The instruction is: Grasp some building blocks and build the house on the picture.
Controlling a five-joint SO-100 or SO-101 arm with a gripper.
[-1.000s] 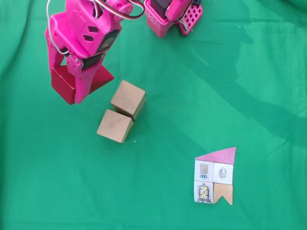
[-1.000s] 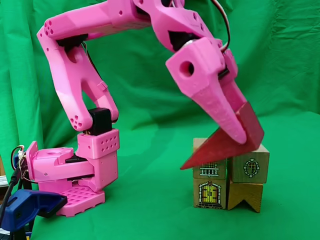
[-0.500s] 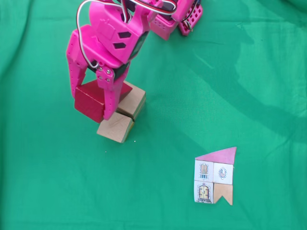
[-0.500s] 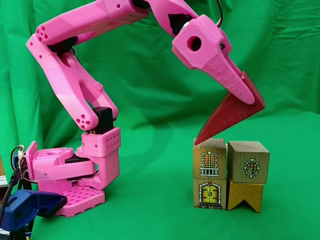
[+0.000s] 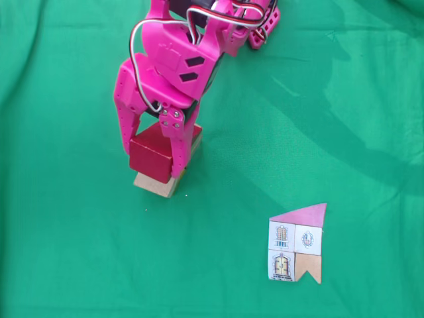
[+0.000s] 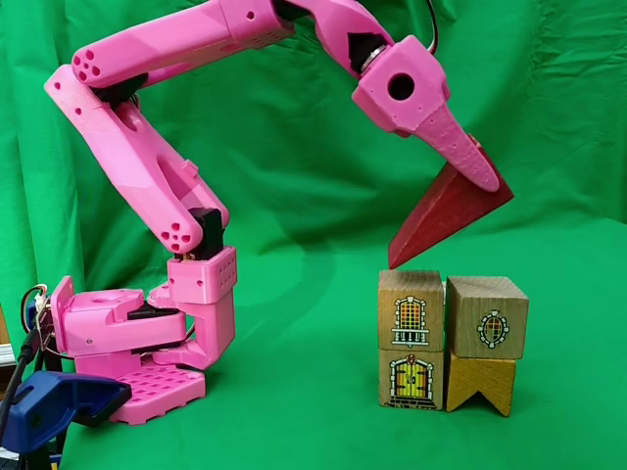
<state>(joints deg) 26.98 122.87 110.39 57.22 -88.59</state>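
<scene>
In a fixed view from above, a pink arm (image 5: 179, 59) reaches down from the top edge over a green cloth (image 5: 66, 252). Its gripper (image 5: 151, 154) has both fingers closed on a dark-red block (image 5: 151, 154), one finger on the left face and the other on the right face. The red block sits over a group of pale wooden blocks (image 5: 155, 185) and hides most of them; a pale edge shows below it and another corner at its upper right. Whether the red block touches them cannot be told from this angle. Well apart, toward the lower right, lies the paper picture of a house (image 5: 297, 243): a pink slanted roof over white squares with printed windows and a door, plus a tan notched square at lower right.

In a fixed view from the side, the arm (image 6: 147, 186) rises from its pink base (image 6: 127, 343) at the left and bends over to the right. The gripper (image 6: 470, 176) pinches the red block (image 6: 446, 211), which here looks like a wedge, tilted with its lower tip pointing down-left. That tip hangs just above the top-left cube, with a thin gap between them. Beneath stands the block stack (image 6: 451, 343), two by two: a window cube over a door cube on the left, a cube with a round emblem over an orange-tan notched block on the right. A blue clamp (image 6: 49, 406) sits at the lower left corner
</scene>
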